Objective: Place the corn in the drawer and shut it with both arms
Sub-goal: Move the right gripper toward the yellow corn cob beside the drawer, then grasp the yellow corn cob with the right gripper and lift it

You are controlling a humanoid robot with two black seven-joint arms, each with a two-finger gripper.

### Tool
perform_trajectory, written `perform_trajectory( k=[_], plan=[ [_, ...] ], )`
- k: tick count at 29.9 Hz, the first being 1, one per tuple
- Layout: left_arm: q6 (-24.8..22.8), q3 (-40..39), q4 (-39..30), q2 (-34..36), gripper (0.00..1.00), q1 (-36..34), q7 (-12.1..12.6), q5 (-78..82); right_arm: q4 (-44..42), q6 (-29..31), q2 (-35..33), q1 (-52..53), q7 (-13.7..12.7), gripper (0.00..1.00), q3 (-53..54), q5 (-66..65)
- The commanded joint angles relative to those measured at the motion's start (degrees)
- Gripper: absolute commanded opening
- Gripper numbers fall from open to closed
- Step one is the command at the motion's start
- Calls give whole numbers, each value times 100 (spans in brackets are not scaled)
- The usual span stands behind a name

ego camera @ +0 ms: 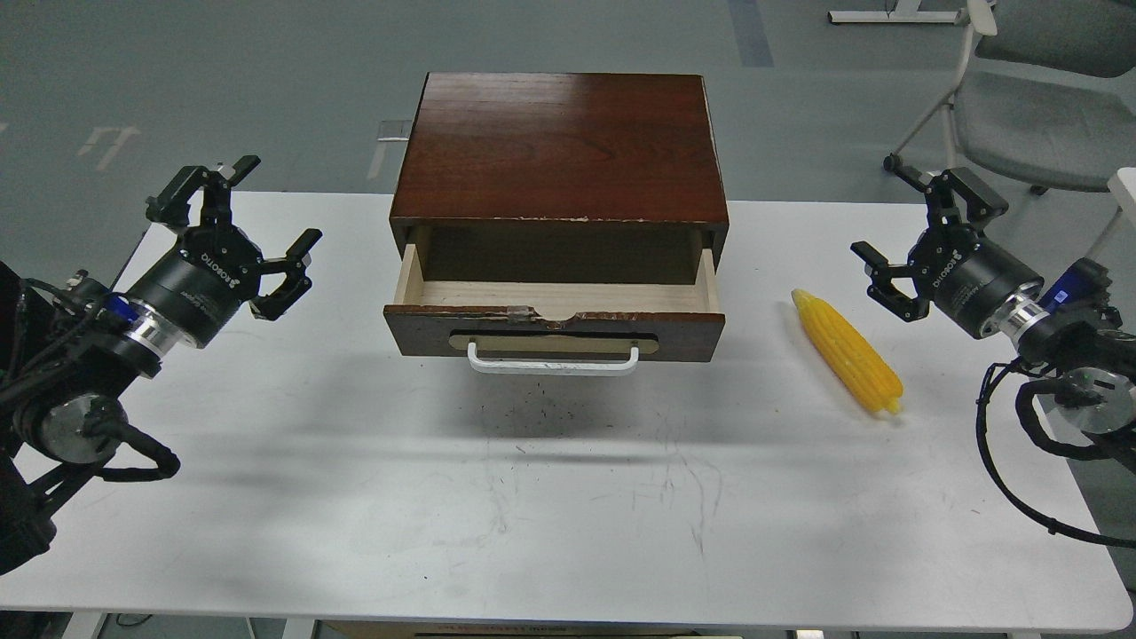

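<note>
Head view shows the corn (848, 352) lying slantwise on the white table (550, 497), right of the drawer (555, 302), which stands pulled open and empty. Nearest is the right gripper (914, 231), fingers spread, holding nothing; it should probably grasp across the cob's middle. The left gripper (262, 209), also spread, waits well left of the drawer.

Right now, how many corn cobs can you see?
1. The corn lies on the white table, right of the open drawer; its visible interior holds none, though the rear is hidden.
</note>
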Motion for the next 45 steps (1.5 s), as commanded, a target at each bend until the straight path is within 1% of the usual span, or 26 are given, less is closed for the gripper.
perform_trajectory(
  k=[1, 7, 10, 14, 16, 18, 20, 21, 24, 26, 27, 29, 31, 33, 36, 38, 41, 45],
  plan=[
    [1, -3, 2, -9, 100, 17, 0, -1, 6, -1, 8, -3, 0, 100, -36, -15],
    [1, 6, 19, 17, 100, 17, 0, 8, 6, -1, -1, 50, 0, 100, -89, -139],
    [1, -3, 63, 87, 100, -26, 0, -1, -3, -1, -141, 111, 0, 100, -89, -147],
    [1, -99, 370, 158, 100, -97, 0, -1, 6, -1, -545, 348, 0, 100, -98, -533],
    [1, -249, 590, 158, 100, -150, 0, -1, 59, -1, -695, 515, 0, 100, -142, -1269],
    [1, -284, 766, 149, 99, -281, 0, 8, 68, -1, -827, 751, 0, 100, -159, -2872],
    [1, -284, 766, 140, 100, -343, 0, 8, 68, -1, -915, 884, 0, 100, -151, -3694],
    [1, -284, 757, 123, 100, -360, 0, 8, 68, -1, -993, 989, 0, 100, -151, -4403],
    [1, -293, 722, 105, 99, -361, 0, 8, 68, -1, -1126, 1148, 0, 100, -160, -5680],
    [1, -293, 679, 87, 100, -352, 0, 26, 59, -1, -1170, 1157, 0, 100, -168, -6313],
    [1, -293, 678, 87, 100, -352, 0, 26, 59, -1, -1170, 1157, 0, 100, -168, -6317],
    [1, -293, 626, 44, 100, -334, 0, 35, 59, -1, -1170, 1131, 0, 100, -186, -7131],
    [1, -293, 626, 26, 99, -334, 0, 35, 41, -1, -1126, 1113, 0, 100, -273, -7720],
    [1, -293, 617, 26, 100, -334, 0, 35, 24, -198, -1012, 1131, 0, 100, -659, -8065],
    [1, -293, 590, 8, 100, -334, 0, 43, -108, -445, -687, 1253, 0, 100, -1187, -8128],
    [1, -302, 590, -53, 100, -334, 0, 43, -371, -585, -459, 1420, 0, 100, -1643, -8137],
    [1, -311, 590, -71, 100, -308, 0, 26, -556, -761, -283, 1508, 0, 100, -1873, -8137],
    [1, -311, 590, -80, 100, -299, 0, 26, -662, -841, 77, 1500, 0, 100, -1917, -8137]
  ],
)
